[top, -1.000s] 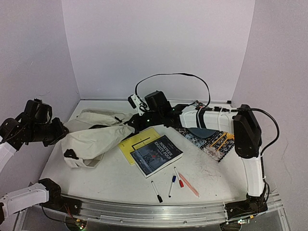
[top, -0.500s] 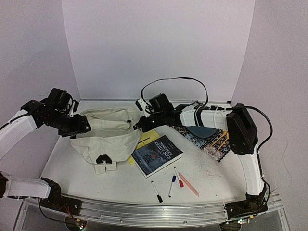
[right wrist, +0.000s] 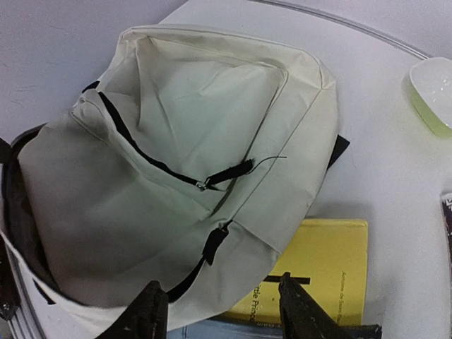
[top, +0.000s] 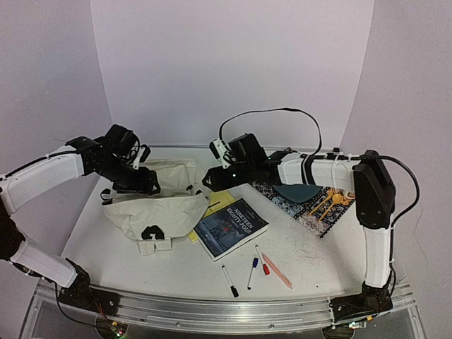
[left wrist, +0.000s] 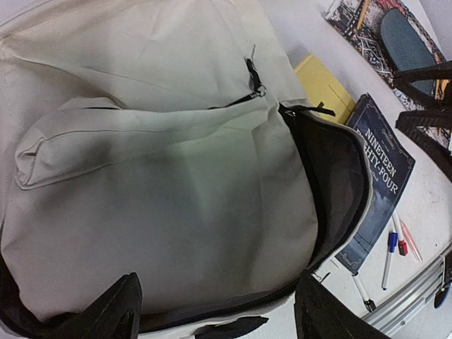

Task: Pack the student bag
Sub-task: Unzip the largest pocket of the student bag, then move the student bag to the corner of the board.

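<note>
The student bag (top: 159,205) lies slumped at about 9 o'clock on the table (top: 304,247). It spreads mostly from 9 to 3 o'clock, front pocket up. Its unzipped mouth (left wrist: 332,183) gapes toward about 5 o'clock, facing the blue book (top: 229,227), and only dark lining shows inside. A yellow book (top: 220,200) is tucked partly under the bag's 3 o'clock edge. The left gripper (left wrist: 219,318) hangs over the bag with fingers spread wide, holding nothing. The right gripper (right wrist: 222,314) is also wide apart, above the bag's edge and the yellow book.
</note>
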Available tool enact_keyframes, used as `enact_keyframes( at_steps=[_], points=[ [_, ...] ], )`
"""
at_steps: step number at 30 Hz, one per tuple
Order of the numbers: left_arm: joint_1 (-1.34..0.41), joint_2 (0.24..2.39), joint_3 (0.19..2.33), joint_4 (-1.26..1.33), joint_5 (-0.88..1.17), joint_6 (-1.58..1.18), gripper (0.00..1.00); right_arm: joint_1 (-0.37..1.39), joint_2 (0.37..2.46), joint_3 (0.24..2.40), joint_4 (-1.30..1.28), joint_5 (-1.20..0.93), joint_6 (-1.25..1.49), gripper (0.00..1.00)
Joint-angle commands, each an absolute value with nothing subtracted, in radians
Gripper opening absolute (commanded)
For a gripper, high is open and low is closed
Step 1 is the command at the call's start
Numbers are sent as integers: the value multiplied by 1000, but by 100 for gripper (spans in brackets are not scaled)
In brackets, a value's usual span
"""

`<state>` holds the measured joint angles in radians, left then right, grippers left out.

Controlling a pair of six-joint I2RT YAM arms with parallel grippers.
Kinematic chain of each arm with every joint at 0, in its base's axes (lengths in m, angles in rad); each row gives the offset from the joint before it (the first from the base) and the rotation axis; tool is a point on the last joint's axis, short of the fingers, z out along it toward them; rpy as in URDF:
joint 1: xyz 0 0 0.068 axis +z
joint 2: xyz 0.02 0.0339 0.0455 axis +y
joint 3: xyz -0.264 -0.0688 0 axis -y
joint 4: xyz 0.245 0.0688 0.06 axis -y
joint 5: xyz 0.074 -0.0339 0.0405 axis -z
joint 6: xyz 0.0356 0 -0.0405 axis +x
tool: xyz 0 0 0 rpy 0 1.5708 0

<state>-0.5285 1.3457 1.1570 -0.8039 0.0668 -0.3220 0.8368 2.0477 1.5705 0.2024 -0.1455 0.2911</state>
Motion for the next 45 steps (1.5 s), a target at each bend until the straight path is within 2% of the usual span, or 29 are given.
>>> enact_keyframes(
  at_steps=[1, 13, 19, 26, 30, 34, 40, 42, 45],
  points=[
    [-556, 1330, 1105, -736, 90, -349, 72, 861, 1937, 1501, 223, -152, 404, 64],
    [-683, 1298, 912, -580, 159, -496, 42, 926, 2004, 1451, 269, -159, 665, 82],
    [-746, 1280, 847, -475, 150, -546, 34, 926, 2074, 1450, 302, -213, 750, 87],
    [-870, 1312, 834, -415, 85, -558, 29, 926, 2137, 1467, 398, -278, 783, 86],
    [-944, 1334, 831, -358, 56, -567, 27, 921, 2170, 1505, 403, -303, 756, 70],
    [-997, 1373, 840, -316, 23, -577, 25, 909, 2170, 1523, 412, -322, 700, 43],
    [-1012, 1360, 867, -279, -32, -571, 25, 875, 2130, 1486, 480, -359, 602, 12],
    [-1012, 1348, 878, -263, -36, -564, 26, 861, 2121, 1473, 510, -376, 579, 3],
    [-1011, 1336, 896, -253, -56, -564, 30, 847, 2123, 1479, 541, -413, 541, 0]
  ],
)
